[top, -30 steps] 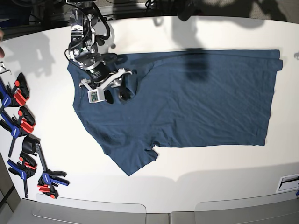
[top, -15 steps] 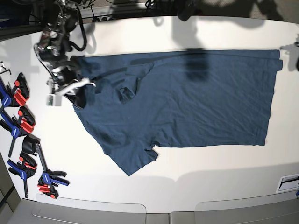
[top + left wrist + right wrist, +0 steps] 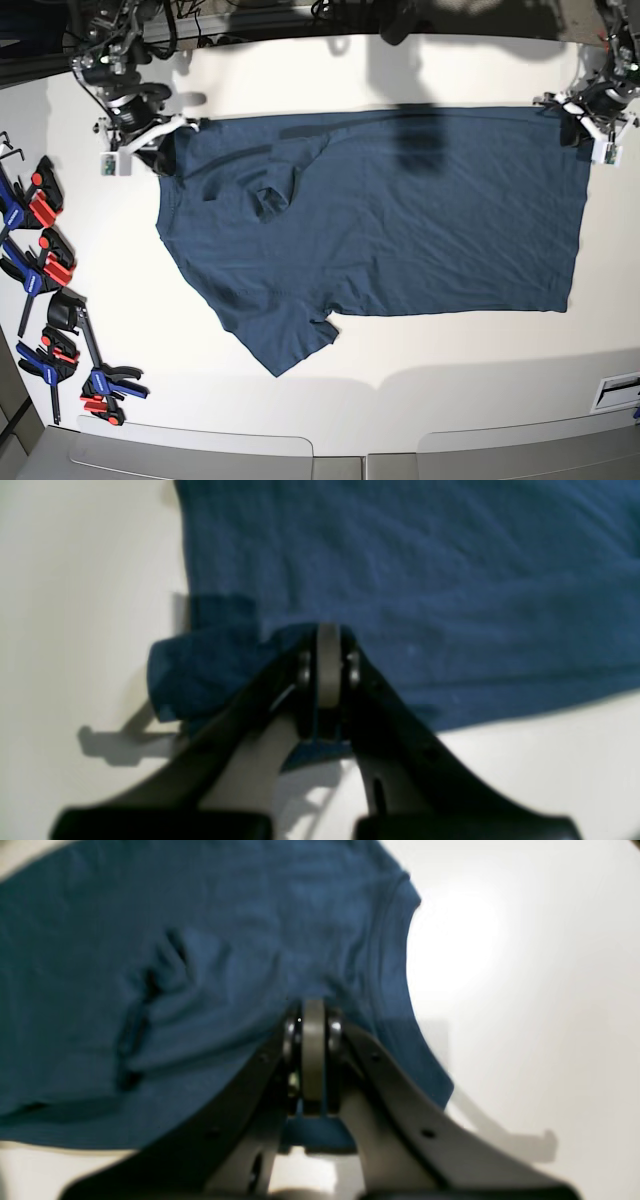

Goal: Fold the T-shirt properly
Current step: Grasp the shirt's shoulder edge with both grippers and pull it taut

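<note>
The dark navy T-shirt (image 3: 400, 220) lies spread on the white table (image 3: 450, 370), neck end to the left, hem to the right, one sleeve (image 3: 290, 345) pointing toward the front. My right gripper (image 3: 160, 142) is at the shirt's top left corner, shut on the fabric edge near the collar (image 3: 395, 940); its closed tips (image 3: 312, 1040) pinch the cloth. At the top right hem corner sits my left gripper (image 3: 590, 125), shut on a bunched bit of hem (image 3: 200, 675), with its tips (image 3: 327, 660) together.
Several blue, red and black clamps (image 3: 45, 270) lie along the table's left edge. A small rumpled fold (image 3: 268, 200) sits in the shirt's chest. Grey panels (image 3: 200, 455) run along the front edge, and a white label (image 3: 618, 390) sits at the right.
My right gripper moved from the shirt's chest up and left to the collar-side corner and shut on it. My left gripper came into view at the right and shut on the hem corner.
</note>
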Controlling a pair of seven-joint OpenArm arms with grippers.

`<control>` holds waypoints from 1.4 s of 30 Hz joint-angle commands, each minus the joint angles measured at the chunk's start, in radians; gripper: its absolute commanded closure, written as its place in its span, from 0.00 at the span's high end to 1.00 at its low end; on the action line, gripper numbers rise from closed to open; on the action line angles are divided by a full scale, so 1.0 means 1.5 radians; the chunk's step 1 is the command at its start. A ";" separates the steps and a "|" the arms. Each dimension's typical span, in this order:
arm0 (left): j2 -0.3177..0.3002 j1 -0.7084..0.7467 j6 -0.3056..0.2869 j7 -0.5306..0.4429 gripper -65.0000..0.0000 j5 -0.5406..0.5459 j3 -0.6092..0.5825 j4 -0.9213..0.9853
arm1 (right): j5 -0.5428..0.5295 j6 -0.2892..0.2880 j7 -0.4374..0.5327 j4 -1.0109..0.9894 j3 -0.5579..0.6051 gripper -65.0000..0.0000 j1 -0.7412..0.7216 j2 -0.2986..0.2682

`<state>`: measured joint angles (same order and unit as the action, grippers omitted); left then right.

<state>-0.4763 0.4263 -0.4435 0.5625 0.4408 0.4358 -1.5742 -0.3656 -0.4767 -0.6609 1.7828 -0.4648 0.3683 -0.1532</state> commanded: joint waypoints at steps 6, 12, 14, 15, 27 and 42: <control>-0.010 -0.001 0.039 -0.004 0.00 -0.019 0.000 0.036 | 0.038 0.026 0.046 -0.141 0.053 0.00 -0.030 -0.009; -0.010 0.012 0.039 0.066 0.00 -0.019 0.001 0.066 | 0.037 0.026 0.011 -0.202 0.067 0.00 -0.030 -0.011; -0.016 0.026 0.039 0.072 0.00 -0.007 0.001 0.066 | 0.034 0.024 0.001 -0.201 0.063 0.00 -0.023 -0.021; -0.019 0.036 0.039 0.074 0.00 -0.001 0.002 0.065 | 0.032 0.023 -0.002 -0.200 0.060 0.00 -0.019 -0.028; -0.033 0.156 0.039 0.091 0.00 0.063 0.043 0.024 | -0.092 -0.004 -0.092 -0.155 -0.042 0.00 0.084 -0.077; -0.023 0.187 0.039 0.091 0.00 0.074 0.077 -0.006 | -0.257 -0.029 -0.131 -0.145 -0.140 0.00 0.150 -0.077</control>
<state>-0.4965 0.6926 -0.3950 0.6849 0.5678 0.5392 -1.5745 -0.7689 -0.5339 -0.8471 1.5551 -0.6659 0.5827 -0.2550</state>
